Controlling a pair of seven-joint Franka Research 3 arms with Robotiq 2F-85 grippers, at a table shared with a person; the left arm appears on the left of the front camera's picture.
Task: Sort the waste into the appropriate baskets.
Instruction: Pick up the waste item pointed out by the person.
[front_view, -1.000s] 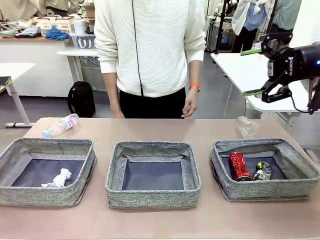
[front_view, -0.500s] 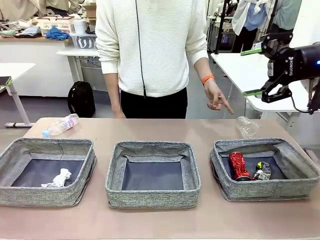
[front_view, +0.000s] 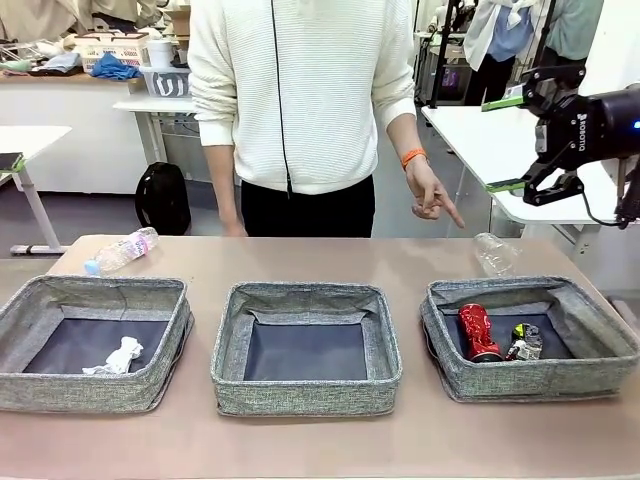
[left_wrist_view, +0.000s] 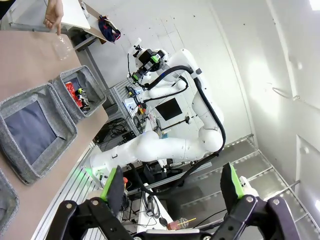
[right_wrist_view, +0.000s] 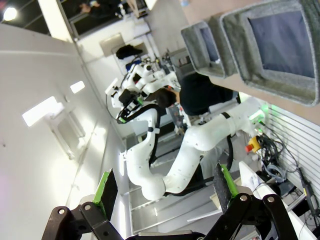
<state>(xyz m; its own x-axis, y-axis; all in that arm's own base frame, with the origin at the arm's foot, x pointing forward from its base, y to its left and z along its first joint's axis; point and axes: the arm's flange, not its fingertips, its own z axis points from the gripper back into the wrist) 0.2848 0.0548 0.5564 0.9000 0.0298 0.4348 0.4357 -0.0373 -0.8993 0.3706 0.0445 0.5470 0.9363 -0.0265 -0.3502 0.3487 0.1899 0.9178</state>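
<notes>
left gripper (left_wrist_view: 172, 185): jaws spread wide, nothing between the green pads, held up well clear of the table (front_view: 320, 445). In its wrist view the baskets sit far off at the upper left.

Nearest row on the table is three grey baskets side by side, apart from each other:
- left basket (front_view: 80, 392): white paper wad (front_view: 117, 357) on the dark floor, toward the near wall, right of centre.
- middle basket (front_view: 305, 397): bare dark floor showing.
- right basket (front_view: 535, 382): red can (front_view: 478, 332) left of centre, dented. The silver-black can (front_view: 524, 342) is just beside it on the right. Can't tell if the two touch.

Behind the baskets, on the bare tabletop:
- labelled bottle (front_view: 122, 250): clear, on its side, blue cap toward the left, beyond the left basket's far wall and near the table's far left corner.
- second clear bottle (front_view: 494, 253): on its side, just behind the right basket's far wall and above its left half.

Farther back, the person stands at the far edge. One hand (front_view: 430, 195) is out to the right with the index finger pointing down at the second clear bottle, above it and not touching.

right gripper (front_view: 503, 145): high at the right, above and beyond the right basket, fingers pointing toward the middle. Jaws are at full spread, nothing between them.
</notes>
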